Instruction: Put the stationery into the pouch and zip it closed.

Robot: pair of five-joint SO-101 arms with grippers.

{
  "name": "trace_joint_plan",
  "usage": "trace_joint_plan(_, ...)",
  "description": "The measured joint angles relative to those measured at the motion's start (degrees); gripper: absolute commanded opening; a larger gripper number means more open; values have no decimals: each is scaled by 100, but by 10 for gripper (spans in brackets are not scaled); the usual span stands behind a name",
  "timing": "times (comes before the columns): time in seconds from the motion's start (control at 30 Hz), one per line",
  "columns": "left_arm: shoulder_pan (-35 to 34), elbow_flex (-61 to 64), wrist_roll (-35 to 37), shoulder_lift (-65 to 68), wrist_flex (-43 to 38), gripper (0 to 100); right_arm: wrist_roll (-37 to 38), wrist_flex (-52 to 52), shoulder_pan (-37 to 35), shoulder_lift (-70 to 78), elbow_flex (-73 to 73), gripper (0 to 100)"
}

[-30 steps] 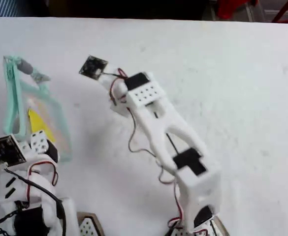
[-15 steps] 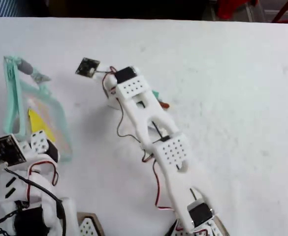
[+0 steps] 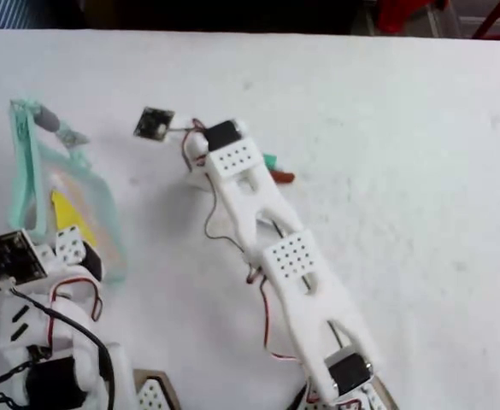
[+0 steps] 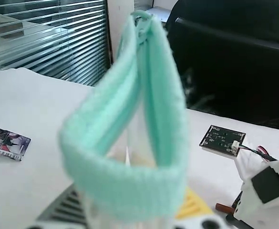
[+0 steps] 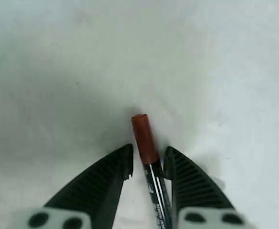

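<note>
A clear pouch (image 3: 85, 195) with a mint-green zip edge lies at the table's left, with a yellow item (image 3: 65, 212) inside it. My left gripper (image 3: 73, 248) is shut on its near end. In the left wrist view the pouch mouth (image 4: 129, 157) gapes wide as a green loop. A pen (image 5: 142, 133) with a red-brown cap lies on the table between the black fingers of my right gripper (image 5: 148, 153), which is open around it. The cap touches neither fingertip. From above, the pen's cap (image 3: 280, 176) pokes out beside the right arm's wrist (image 3: 232, 158).
A grey zip pull (image 3: 48, 118) sits at the pouch's far corner. A small printed card (image 4: 5, 140) lies on the table beyond the pouch. The table's far edge (image 3: 250, 32) runs along the back, with a dark chair (image 4: 234, 71) behind it.
My right arm has stretched out and dropped its wrist down to the table, bringing its fingers either side of the pen. The left arm and pouch have barely shifted.
</note>
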Motion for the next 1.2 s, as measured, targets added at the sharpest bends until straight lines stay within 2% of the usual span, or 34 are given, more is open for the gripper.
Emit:
trace_joint_plan(0.07, 0, 0, 0, 0, 0, 23, 35, 79, 18, 18, -114, 8)
trace_joint_plan(0.43, 35, 0, 0, 0, 0, 23, 79, 949, 62, 97, -1002, 16)
trace_joint_plan(0.57, 290, 0, 0, 0, 0, 23, -229, 985, 185, -316, -1011, 16)
trace_joint_plan(0.77, 615, -9, -9, 0, 0, 24, -905, 1011, 334, -1662, -774, 16)
trace_joint_plan(0.87, 1090, -114, -9, 0, 88, 24, -1187, 1020, 343, -2514, -316, 16)
trace_joint_plan(1.03, 1987, -695, -9, 0, 651, 24, -1477, 1020, 343, -4281, 1116, 16)
trace_joint_plan(1.2, 2479, -756, 9, -9, 668, 23, -1521, 1020, 334, -6268, 2804, 16)
